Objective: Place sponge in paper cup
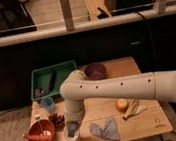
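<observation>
The paper cup (71,134) is a short white cup standing near the table's front edge, between the red bowl and the cloth. My gripper (73,124) points straight down onto the cup's mouth, at the end of the white arm that bends in from the right. A small blue-grey patch, the sponge (73,126), shows at the cup's mouth right under the gripper. I cannot tell whether the sponge is still held or rests in the cup.
A red bowl (40,133) stands left of the cup, with a dark red object (56,120) behind it. A flat blue-grey cloth (104,129) lies to the right. Farther off are a light blue cup (47,103), a green tray (52,80), a purple bowl (95,71), an orange fruit (121,104) and a banana (135,108).
</observation>
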`<move>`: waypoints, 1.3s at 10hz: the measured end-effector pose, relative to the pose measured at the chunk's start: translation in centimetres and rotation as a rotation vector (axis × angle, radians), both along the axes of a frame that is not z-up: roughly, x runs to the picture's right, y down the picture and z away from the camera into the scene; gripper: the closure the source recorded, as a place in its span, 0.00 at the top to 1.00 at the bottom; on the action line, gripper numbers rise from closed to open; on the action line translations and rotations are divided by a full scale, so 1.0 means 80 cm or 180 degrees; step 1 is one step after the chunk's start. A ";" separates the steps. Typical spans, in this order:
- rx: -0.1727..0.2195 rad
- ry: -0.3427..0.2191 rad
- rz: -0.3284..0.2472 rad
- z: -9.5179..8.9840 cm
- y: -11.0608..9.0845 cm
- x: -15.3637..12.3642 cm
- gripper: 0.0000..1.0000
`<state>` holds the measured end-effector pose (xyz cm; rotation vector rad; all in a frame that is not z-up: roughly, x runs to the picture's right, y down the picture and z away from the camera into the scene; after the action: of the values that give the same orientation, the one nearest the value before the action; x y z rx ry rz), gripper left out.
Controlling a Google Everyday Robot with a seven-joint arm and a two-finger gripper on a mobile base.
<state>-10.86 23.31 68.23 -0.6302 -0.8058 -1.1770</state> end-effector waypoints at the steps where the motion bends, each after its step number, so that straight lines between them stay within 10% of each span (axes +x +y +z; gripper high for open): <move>1: 0.0000 -0.0001 -0.0010 0.001 0.000 0.001 0.19; 13: 0.0019 -0.0046 -0.0123 0.004 0.000 0.011 0.20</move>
<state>-9.99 23.32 68.56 -0.6354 -0.8052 -1.2201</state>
